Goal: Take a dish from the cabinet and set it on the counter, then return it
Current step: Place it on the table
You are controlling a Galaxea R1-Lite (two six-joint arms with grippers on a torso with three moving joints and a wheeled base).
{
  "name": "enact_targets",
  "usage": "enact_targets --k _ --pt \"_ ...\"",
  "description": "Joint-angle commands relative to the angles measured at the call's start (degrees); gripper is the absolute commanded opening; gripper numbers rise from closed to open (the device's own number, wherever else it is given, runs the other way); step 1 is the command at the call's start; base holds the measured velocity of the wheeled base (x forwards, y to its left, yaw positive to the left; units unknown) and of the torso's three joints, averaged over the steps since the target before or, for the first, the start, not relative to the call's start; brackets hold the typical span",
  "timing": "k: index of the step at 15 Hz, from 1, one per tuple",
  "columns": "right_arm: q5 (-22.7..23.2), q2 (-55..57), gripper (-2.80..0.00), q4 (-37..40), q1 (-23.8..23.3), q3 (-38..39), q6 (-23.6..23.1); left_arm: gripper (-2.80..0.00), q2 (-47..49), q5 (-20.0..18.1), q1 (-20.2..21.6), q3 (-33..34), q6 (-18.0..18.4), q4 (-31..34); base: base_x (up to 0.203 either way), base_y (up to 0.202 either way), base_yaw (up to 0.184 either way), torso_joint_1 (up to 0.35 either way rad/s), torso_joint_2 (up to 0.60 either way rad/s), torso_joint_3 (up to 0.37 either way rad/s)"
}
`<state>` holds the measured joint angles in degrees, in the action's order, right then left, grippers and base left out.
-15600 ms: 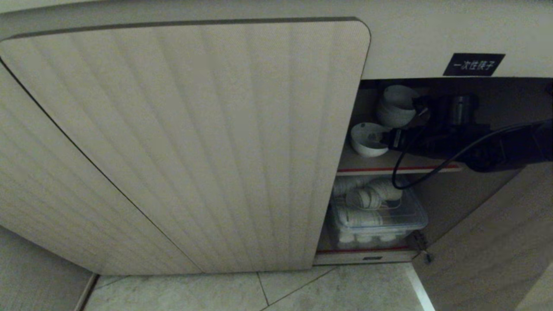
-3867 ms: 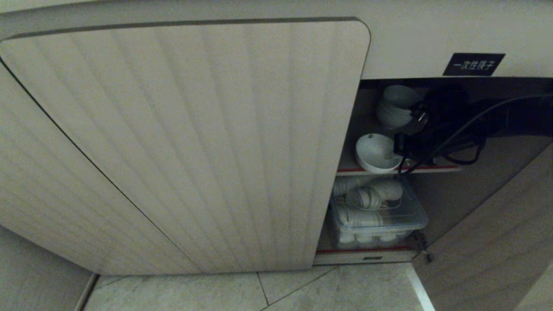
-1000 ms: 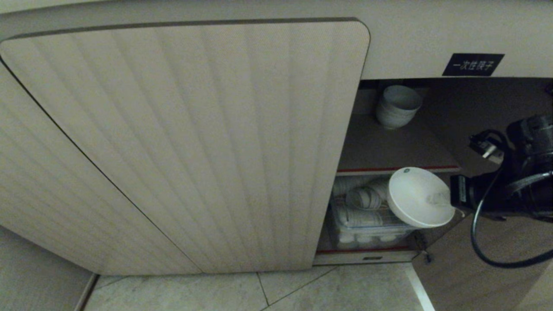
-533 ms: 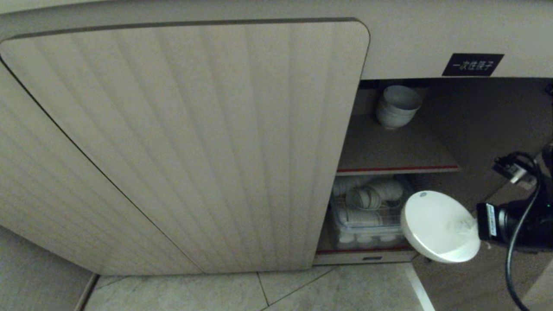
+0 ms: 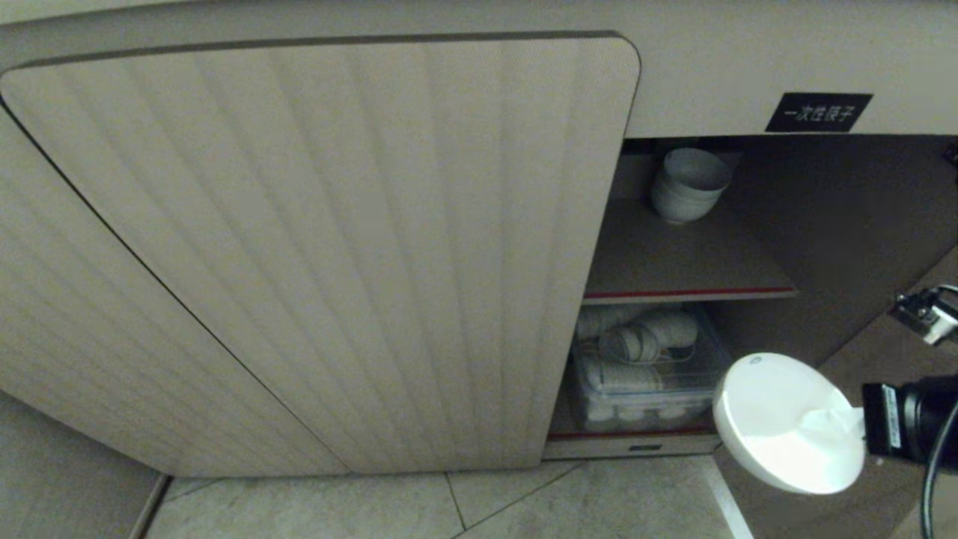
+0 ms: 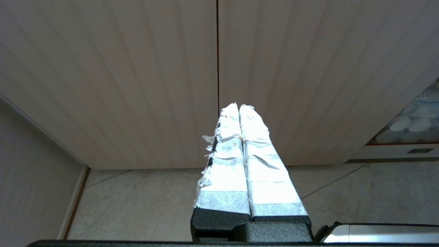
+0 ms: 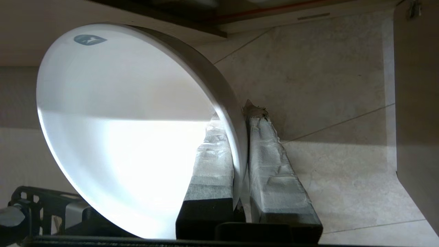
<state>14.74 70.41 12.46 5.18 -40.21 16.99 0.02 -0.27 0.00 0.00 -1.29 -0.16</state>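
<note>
The cabinet [image 5: 322,247] fills most of the head view, its fluted door covering the left and centre and its dark inside open at the right, under a black label [image 5: 819,111] in the upper right. On the red-edged shelf [image 5: 685,293] sits a pile of white bowls [image 5: 687,184]; below it is a clear bin of crockery [image 5: 647,374]. Tiled floor [image 5: 524,501] runs along the bottom. At the lower right, outside the cabinet, the dish [image 5: 786,423] hangs tilted above the floor, its rim clamped in the right tool [image 7: 241,137], one finger inside and one outside. The left tool [image 6: 239,109], fingers pressed together, points at the door.
</note>
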Motion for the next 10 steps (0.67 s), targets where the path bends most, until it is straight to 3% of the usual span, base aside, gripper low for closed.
enact_targets --k 1,10 --pt "0.1 -2.1 -2.8 0.8 0.1 0.6 0.0 -2.8 0.0 0.0 0.0 0.0 0.0 0.0 0.0 0.0 0.0 0.0 0.0 0.0" --pt "-0.1 -6.4 -2.8 7.1 4.0 0.7 -0.2 -2.8 0.0 0.0 0.0 0.0 0.0 -0.1 0.0 0.0 0.0 0.0 0.0 0.0"
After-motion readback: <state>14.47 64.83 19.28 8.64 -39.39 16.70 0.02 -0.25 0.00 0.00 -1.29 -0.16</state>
